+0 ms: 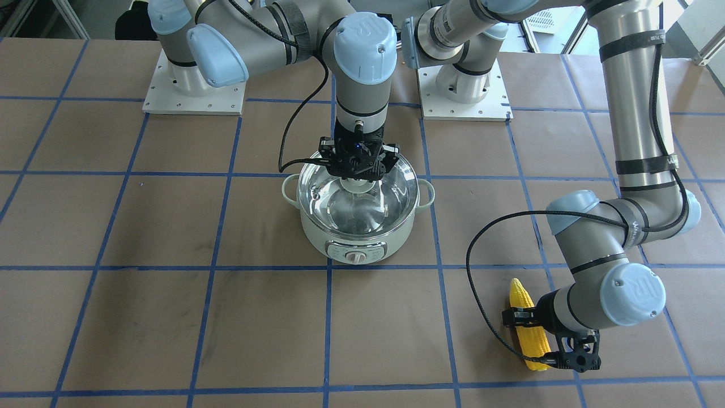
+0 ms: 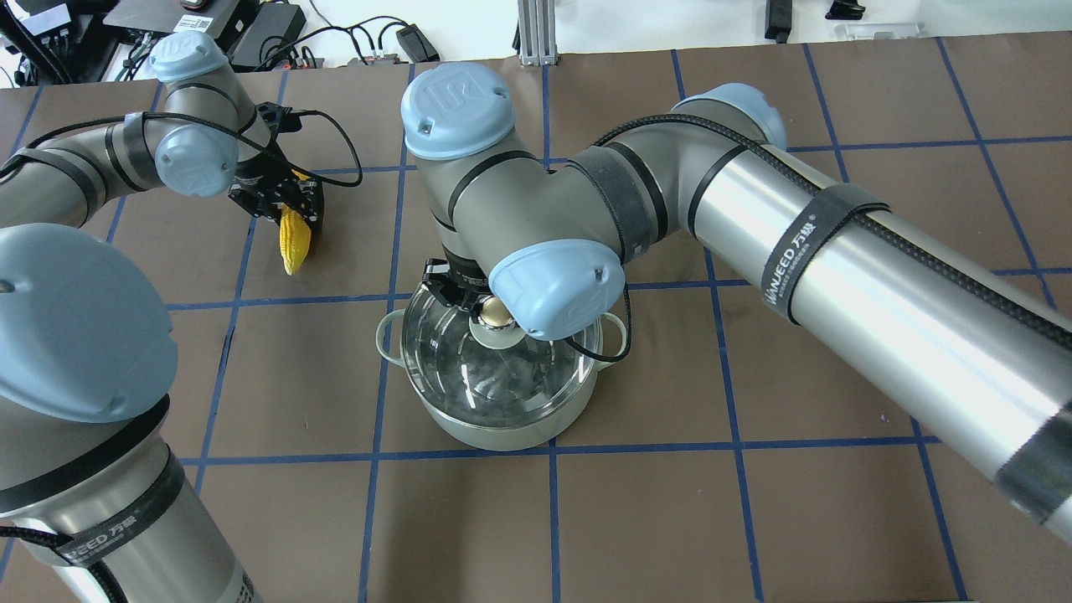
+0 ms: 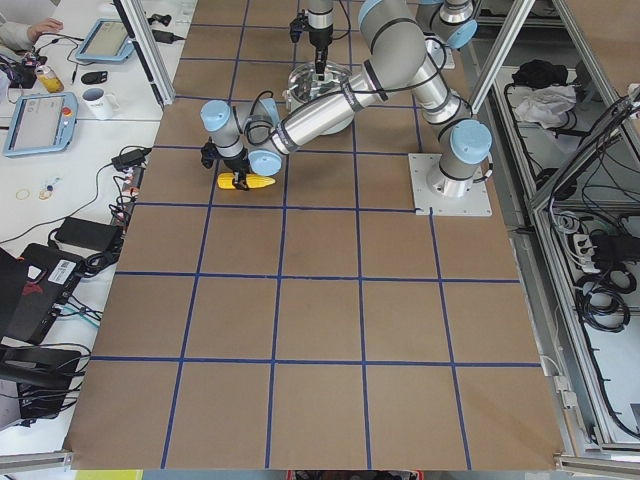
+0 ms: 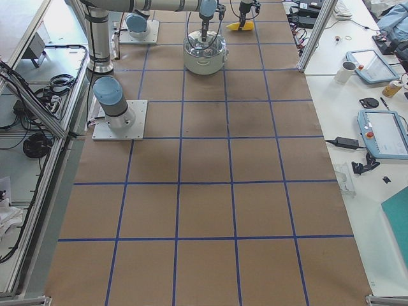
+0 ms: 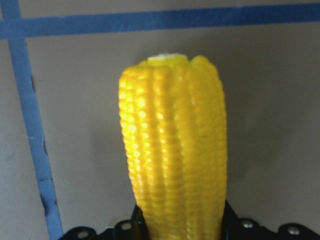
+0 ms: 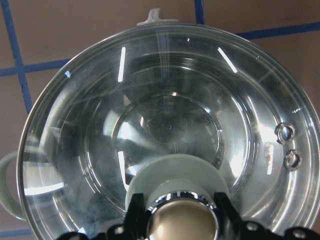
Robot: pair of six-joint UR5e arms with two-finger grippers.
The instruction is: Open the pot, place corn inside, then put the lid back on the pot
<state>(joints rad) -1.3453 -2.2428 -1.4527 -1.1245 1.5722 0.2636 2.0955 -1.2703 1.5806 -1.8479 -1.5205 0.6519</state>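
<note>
Closest to any lens is the corn [image 5: 172, 150], a wall of bright yellow kernel rows rising up the middle of the left wrist view out of the left claw [image 5: 179, 227], whose black jaws clamp the ear from both sides at the bottom edge of the frame; behind it lie the brown tabletop [image 5: 270, 125] and blue tape lines [image 5: 165, 19]. Seen from the front-facing camera, this ear is in the lower right of the frame, low over the tabletop with its pointed end toward the top of the picture, well apart from the pot [image 1: 340, 241]; whether it rests on the surface or hangs just clear of it cannot be told. The pot stands near the middle of that frame, pale mint-green, with a loop handle on either side and its dial [image 1: 355, 258] facing the bottom edge. Over its mouth is the lid [image 6: 165, 100], clear glass showing the shiny steel interior beneath, with two small ringed holes near its right rim in the right wrist view. The right claw [image 1: 357, 173] comes straight down from above and is closed on the gold knob [image 2: 496, 311] at the lid's centre, a jaw on either side of it above the pale green base. Whether the lid sits on the pot's rim or is raised a little, the views do not settle.
</note>
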